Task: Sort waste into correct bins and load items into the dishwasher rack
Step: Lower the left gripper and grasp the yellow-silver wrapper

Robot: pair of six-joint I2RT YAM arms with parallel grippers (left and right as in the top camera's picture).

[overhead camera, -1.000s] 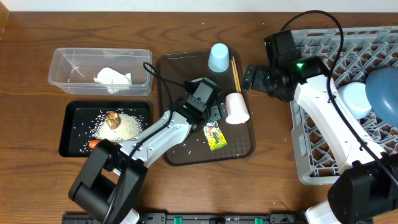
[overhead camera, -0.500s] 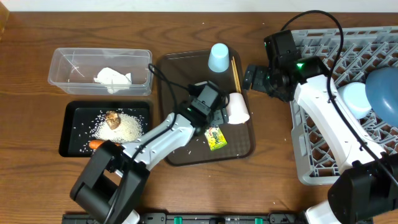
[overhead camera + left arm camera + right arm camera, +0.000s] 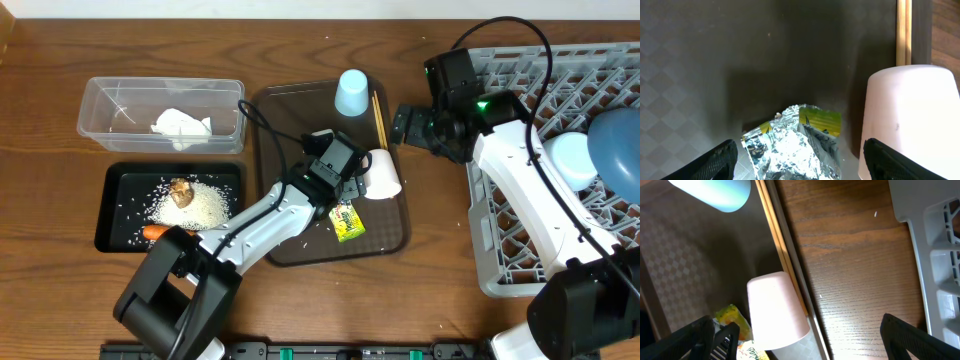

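Wrapper [image 3: 792,142]: crumpled silver foil, yellow-green printed edge.

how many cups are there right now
2. A light blue cup stands at the far edge of the brown tray; a white cup lies on its side by the tray's right edge. The right arm hides part of the rack.

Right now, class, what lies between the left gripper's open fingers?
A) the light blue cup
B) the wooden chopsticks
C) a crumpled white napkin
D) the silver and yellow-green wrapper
D: in the left wrist view the crinkled foil wrapper lies between the wide-open jaws of the left gripper, not yet clamped.
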